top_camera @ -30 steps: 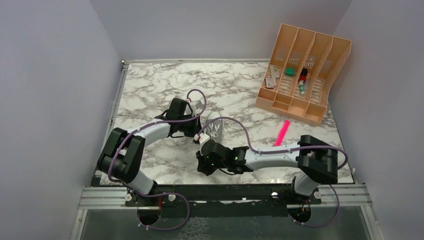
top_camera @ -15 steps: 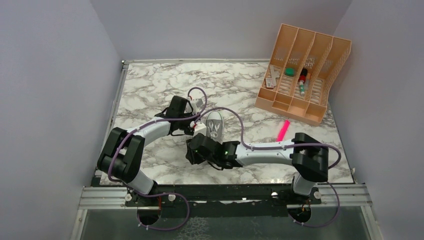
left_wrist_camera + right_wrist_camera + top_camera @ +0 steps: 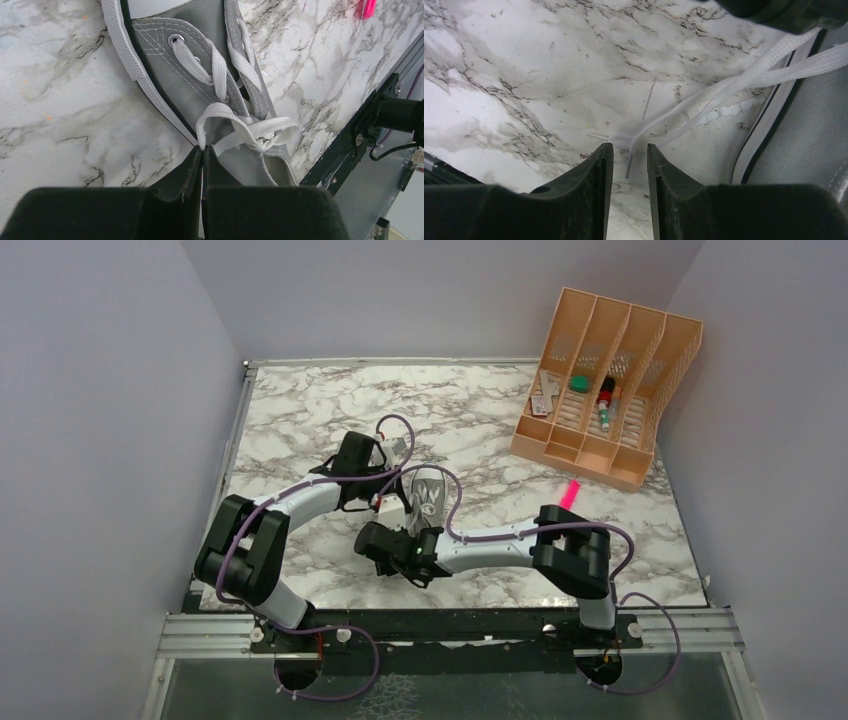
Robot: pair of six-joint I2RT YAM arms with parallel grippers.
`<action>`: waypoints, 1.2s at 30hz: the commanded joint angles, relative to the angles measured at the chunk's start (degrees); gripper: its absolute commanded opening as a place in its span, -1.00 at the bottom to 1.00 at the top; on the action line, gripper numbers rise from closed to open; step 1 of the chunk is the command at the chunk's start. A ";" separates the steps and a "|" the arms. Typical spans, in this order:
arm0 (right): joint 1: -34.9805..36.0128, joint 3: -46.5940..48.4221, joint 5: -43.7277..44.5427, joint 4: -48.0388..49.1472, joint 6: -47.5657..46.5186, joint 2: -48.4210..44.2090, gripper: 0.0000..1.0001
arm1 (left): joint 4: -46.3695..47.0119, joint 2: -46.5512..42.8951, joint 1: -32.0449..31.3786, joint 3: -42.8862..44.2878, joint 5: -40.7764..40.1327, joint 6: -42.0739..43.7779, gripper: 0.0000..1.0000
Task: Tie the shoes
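Observation:
The grey sneaker with white toe cap lies mid-table, toe away from me. In the left wrist view its white laces cross to a loose knot with loops. My left gripper is shut on the left lace loop at the shoe's left side. My right gripper is open low over the table just left of the sneaker's heel. Two loose lace ends run from the shoe and their tips lie between its fingers. In the top view the right gripper sits near-left of the shoe.
A peach desk organizer with small items stands at the back right. A pink marker lies right of the shoe. The right arm stretches across the near part of the marble table. Grey walls close in both sides.
My right arm has swung left along the near side of the shoe, ending with its gripper left of the heel. The left gripper has stayed at the shoe's left side.

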 commanded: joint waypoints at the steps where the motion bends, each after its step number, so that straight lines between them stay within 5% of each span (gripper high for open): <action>1: 1.27 1.98 4.72 -4.87 1.49 1.55 -0.28 | -0.73 -1.09 -0.02 1.25 2.21 1.19 -0.91; 14: 1.40 6.38 8.16 -9.80 -0.63 7.05 -0.39 | -1.09 -1.08 0.00 0.81 2.39 1.25 -0.91; 21: 1.82 7.76 8.63 -13.47 -0.84 6.74 -0.86 | -1.09 -0.85 0.03 0.81 2.13 1.42 -0.91; 28: 2.37 4.34 3.52 -11.37 -3.48 -2.57 -0.99 | -2.13 -0.60 0.30 1.73 1.03 2.37 -0.92; 36: 2.00 -11.64 -9.40 5.22 -7.79 -18.36 -0.97 | -2.97 -4.62 0.33 1.17 1.74 0.01 -0.92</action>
